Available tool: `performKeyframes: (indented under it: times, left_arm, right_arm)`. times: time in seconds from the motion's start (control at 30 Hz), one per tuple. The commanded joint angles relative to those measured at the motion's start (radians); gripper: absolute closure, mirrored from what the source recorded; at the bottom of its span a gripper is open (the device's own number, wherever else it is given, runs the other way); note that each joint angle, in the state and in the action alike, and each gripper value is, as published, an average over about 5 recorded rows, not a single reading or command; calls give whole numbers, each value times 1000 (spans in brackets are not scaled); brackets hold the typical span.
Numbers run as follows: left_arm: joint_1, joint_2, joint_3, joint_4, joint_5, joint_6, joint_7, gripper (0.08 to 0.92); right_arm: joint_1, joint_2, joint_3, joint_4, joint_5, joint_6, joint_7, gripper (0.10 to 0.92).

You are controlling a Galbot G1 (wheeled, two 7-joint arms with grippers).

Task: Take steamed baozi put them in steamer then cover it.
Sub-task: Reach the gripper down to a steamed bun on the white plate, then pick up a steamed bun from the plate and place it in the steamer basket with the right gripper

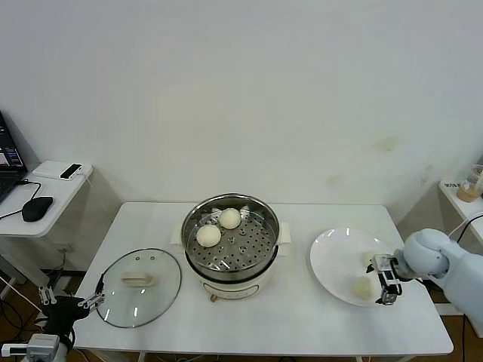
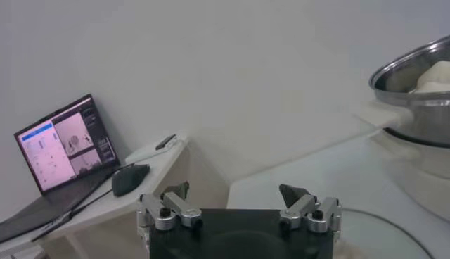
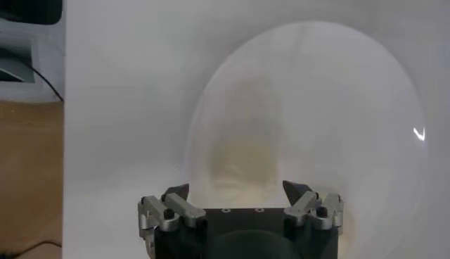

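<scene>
Head view: a white bench (image 1: 302, 317) is carrying, from largest to smallest, the steamer (image 1: 231, 245), the cover (image 1: 139, 286), a white plate (image 1: 339, 264) and the steamed baozi. The steamer is standing at the bench's centre, its shiny perforated basket sitting on a cream-white pot base. Two steamed baozi are lying inside it, one (image 1: 229, 218) toward the back and one (image 1: 208, 235) nearer the robot's left, close beside each other. The cover is lying flat on the bench to the robot's left of the steamer, handle up. The plate is lying to the robot's right of the steamer and is holding two more buns near its right edge: one (image 1: 364, 287) just beside the right gripper (image 1: 386, 279), the other (image 1: 370, 260) partly hidden behind it.

The right gripper is hovering over the plate's right edge with its fingers (image 3: 177, 193) spread wide, nothing between them; in the right wrist view the bun (image 3: 239, 162) is showing as a blurred pale shape beyond them. The left gripper (image 1: 72, 302) is hanging off the bench's front left corner, near the cover's rim, its fingers (image 2: 292, 193) likewise spread apart and gripping nothing.

A side desk (image 1: 53, 188) at the far left is carrying a mouse (image 1: 37, 207) and a laptop (image 2: 63, 144).
</scene>
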Motion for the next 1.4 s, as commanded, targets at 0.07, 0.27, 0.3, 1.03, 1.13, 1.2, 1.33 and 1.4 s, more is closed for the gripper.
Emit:
performKeyframes:
  times: [0.07,0.27,0.3,1.03,1.13,1.2,1.33,1.4]
  left_arm:
    - [-2,1,0,5,0,0,0,177]
    - [-5,0,2,7,0,0,0,177]
    - [-5,0,2,8,0,0,0,177]
    - [0,-9,4,-6,0,-1,-3,177]
    - [-1,-9,5,-9,0,-1,-3,177]
    - [0,-9,5,-10,0,-1,-3,177]
    - [2,-7,4,-13,-1,-1,-3,177]
    - [2,-6,3,-14,-1,-1,-3,177]
  right_arm:
    - [34,47,-29,-53,-4,-16,8,206]
    - [42,50,-39,-50,-7,-38,3,268]
    - [43,49,-41,-49,-9,-42,2,282]
    - [84,0,-44,2,40,-73,-48,457]
    - [83,-6,-43,8,41,-74,-47,474]
    - [95,-10,-46,14,45,-73,-47,487]
    - [177,-23,-84,32,66,-71,-49,504]
    - [249,-29,-126,45,84,-71,-52,506]
